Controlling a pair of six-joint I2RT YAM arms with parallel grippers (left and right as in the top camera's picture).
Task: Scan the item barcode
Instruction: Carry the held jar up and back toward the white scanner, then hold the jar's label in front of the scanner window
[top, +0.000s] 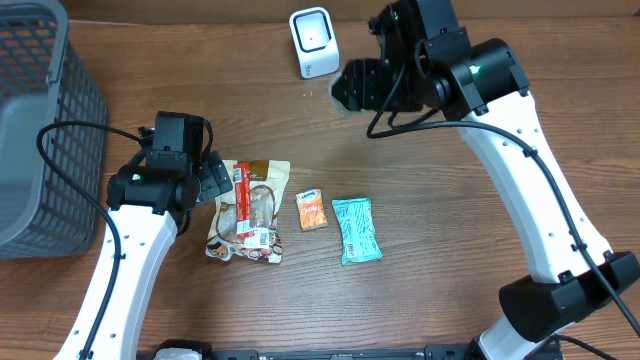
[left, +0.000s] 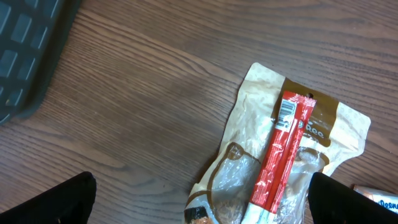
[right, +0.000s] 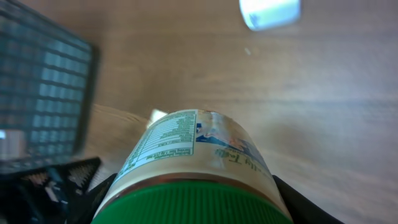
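Note:
My right gripper (right: 189, 202) is shut on a jar (right: 193, 149) with a green ribbed lid (right: 193, 202) and a pale printed label, lying on its side between the fingers. In the overhead view this gripper (top: 347, 90) hangs above the table just right of and below the white barcode scanner (top: 313, 42). The scanner (right: 270, 12) appears blurred at the top of the right wrist view. My left gripper (left: 202, 205) is open, hovering over a brown snack pouch (left: 249, 124) with a red stick packet (left: 283, 155) lying on it.
A grey mesh basket (top: 40, 130) stands at the left edge. On the table lie the brown pouch (top: 250, 212), a small orange packet (top: 312, 210) and a teal packet (top: 357, 230).

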